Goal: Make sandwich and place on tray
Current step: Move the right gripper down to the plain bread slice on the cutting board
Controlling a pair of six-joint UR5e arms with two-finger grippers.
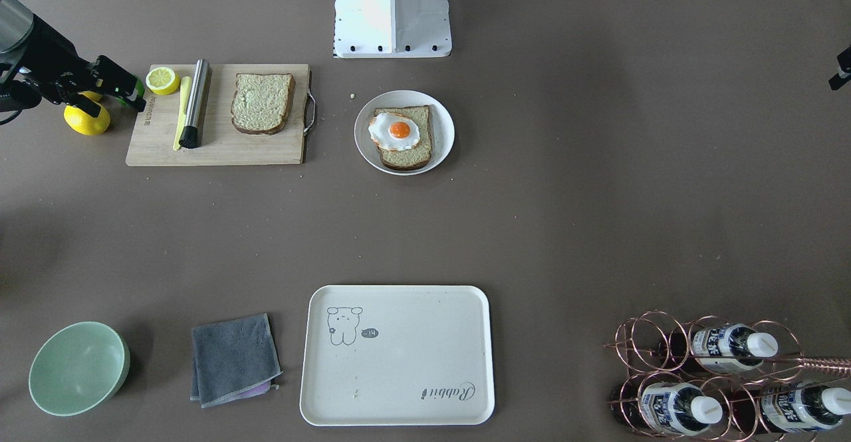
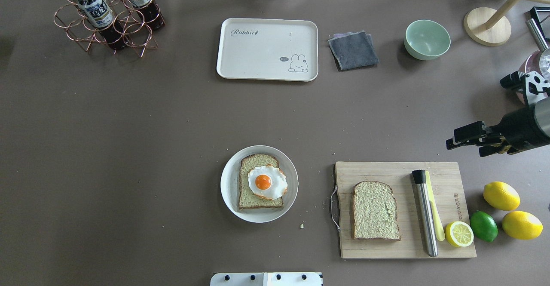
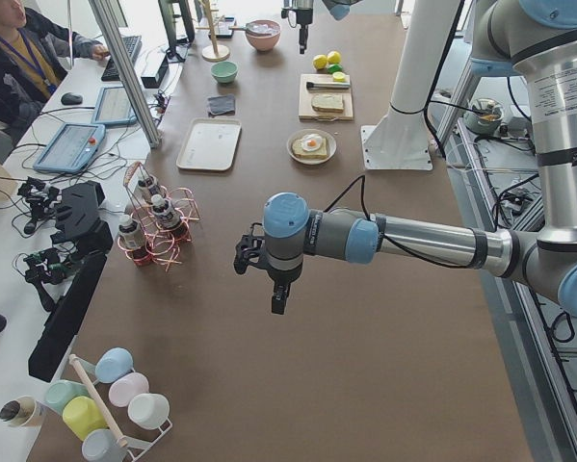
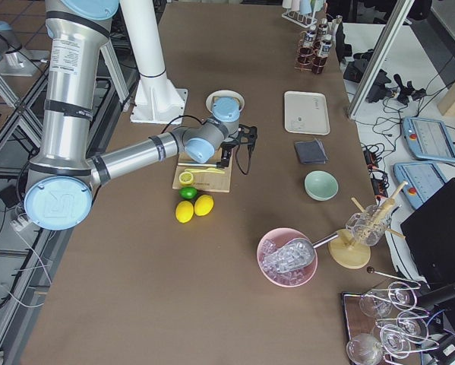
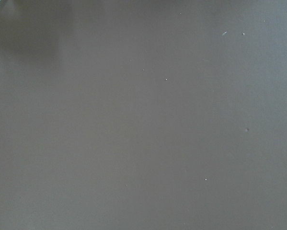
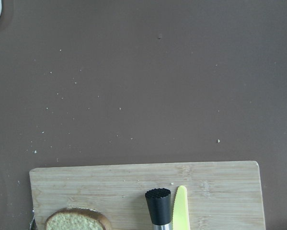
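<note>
Near the robot's base, at the middle of the brown counter (image 2: 129, 148), a round white plate (image 2: 228, 185) carries one bread slice (image 2: 258, 161) with a fried egg (image 2: 267, 182) lying on it, yolk up. The second slice (image 2: 374, 210) lies flat on a wooden cutting board (image 2: 386, 170) just right of the plate. It shares the board with a steel muddler (image 2: 425, 213), a yellow knife (image 2: 435, 210) and a lemon half (image 2: 459, 233). Both halves of the sandwich are uncombined and well apart from the cream tray (image 2: 266, 49), which sits at the far edge of the counter (rabbit drawing and "Rabbit" script facing up).

The right hand (image 2: 464, 139) hovers above the counter beyond the board's far right corner, its jaws apart and holding nothing. Its wrist camera looks down on the board's far edge. The left hand (image 3: 279, 294) hangs over bare counter far out on the left, seen only from the side, with its jaws open.

A lime (image 2: 484, 226) and two whole lemons (image 2: 501, 195) rest right of the board. A grey cloth (image 2: 353, 50) and a green bowl (image 2: 427, 38) lie right of the tray, and a copper bottle rack (image 2: 107, 19) stands at the far left.
</note>
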